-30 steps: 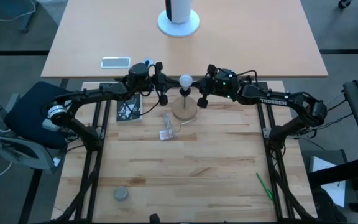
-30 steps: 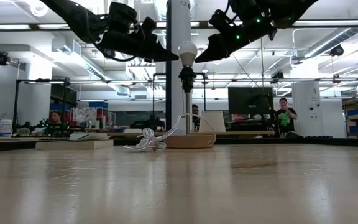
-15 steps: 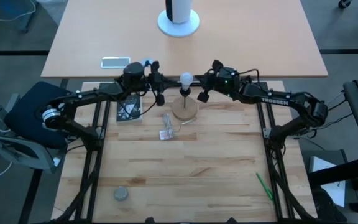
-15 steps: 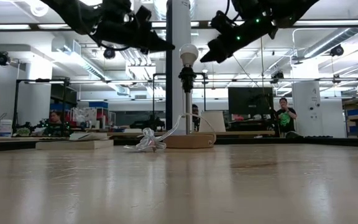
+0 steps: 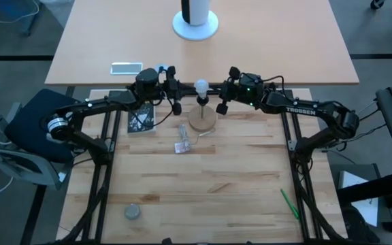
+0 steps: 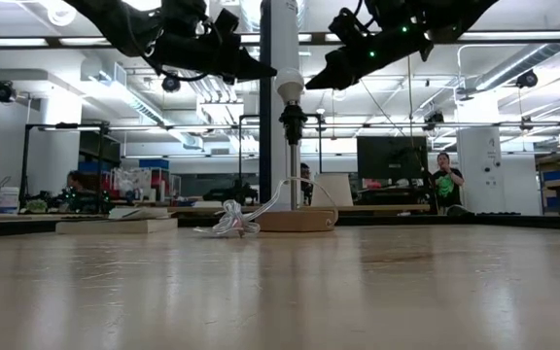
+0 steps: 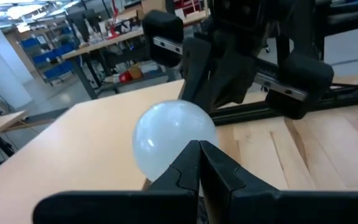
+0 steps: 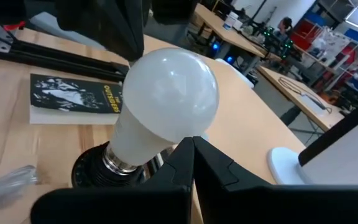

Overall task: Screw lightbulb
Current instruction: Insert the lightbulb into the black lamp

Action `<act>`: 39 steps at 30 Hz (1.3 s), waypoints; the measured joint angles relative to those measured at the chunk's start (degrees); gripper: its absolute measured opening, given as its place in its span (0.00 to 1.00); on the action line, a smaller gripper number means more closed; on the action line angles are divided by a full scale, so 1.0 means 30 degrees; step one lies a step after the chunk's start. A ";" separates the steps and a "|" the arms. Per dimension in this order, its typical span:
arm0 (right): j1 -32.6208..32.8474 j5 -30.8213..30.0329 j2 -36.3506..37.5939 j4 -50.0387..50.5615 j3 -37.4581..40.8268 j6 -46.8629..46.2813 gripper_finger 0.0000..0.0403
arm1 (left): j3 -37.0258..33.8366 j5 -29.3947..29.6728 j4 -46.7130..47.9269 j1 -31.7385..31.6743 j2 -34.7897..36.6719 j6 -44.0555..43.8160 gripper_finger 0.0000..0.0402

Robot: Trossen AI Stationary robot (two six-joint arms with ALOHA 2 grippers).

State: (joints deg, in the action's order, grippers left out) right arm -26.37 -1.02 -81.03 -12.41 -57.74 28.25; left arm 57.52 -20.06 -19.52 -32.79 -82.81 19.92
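The white lightbulb (image 5: 201,86) stands upright in a black socket (image 6: 292,119). The socket sits on a thin stem over a round wooden disc (image 5: 203,121) at the table's far middle. My left gripper (image 6: 272,76) is shut. It points level at the globe from the table's left, its tips at the globe's left side. My right gripper (image 6: 323,86) is also shut. It slants slightly down toward the bulb from the right, its tips just short of the globe in the low view. My left gripper has its shut fingertips (image 7: 199,149) at the globe's left side (image 7: 166,140), coming in level from the table's left; I cannot tell whether they touch it. My right gripper has its shut fingertips (image 8: 191,146) by the globe's lower right side (image 8: 160,134); I cannot tell whether they touch it.
A dark book (image 5: 141,119) lies left of the disc and a crumpled clear wrapper (image 5: 182,146) just in front of it. A grey round thing (image 5: 133,213) and a green pen (image 5: 289,204) lie near the front. A phone (image 5: 126,68) and a white stand (image 5: 195,26) are on the far table.
My left gripper has risen a little beside the bulb, from the level of the bulb's neck to the level of its globe, staying shut. My right gripper's tips have also lifted slightly toward the globe. The bulb stands as before in its socket.
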 joint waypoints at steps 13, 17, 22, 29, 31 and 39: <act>-0.0804 -0.0441 -0.0299 -0.1039 0.0000 -0.0158 0.00 | 0.0000 0.1409 0.1023 -0.0016 0.0160 0.0018 0.00; -0.0854 0.1034 -0.0510 -0.1565 0.0000 -0.0379 0.00 | 0.0000 0.0500 0.0298 0.0062 -0.0102 -0.0286 0.00; -0.0755 0.1450 -0.0510 -0.1548 0.0000 -0.0332 0.00 | 0.0000 0.0446 0.0313 0.0057 -0.0165 -0.0379 0.00; -0.0573 0.1377 -0.0488 -0.1111 0.0000 -0.0297 0.00 | 0.0000 0.0475 0.0209 0.0115 -0.0175 -0.0271 0.00; -0.0502 0.1290 -0.0488 -0.0966 0.0000 -0.0299 0.00 | 0.0000 0.0442 0.0223 0.0129 -0.0175 -0.0009 0.00; -0.0327 0.1365 -0.0474 -0.0859 0.0000 -0.0016 0.00 | 0.0000 -0.0692 0.0215 0.0145 -0.0175 0.0336 0.00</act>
State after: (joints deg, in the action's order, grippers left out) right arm -27.35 3.08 -82.46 -14.98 -57.74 28.20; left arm 57.52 -22.13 -18.87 -32.36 -83.33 20.93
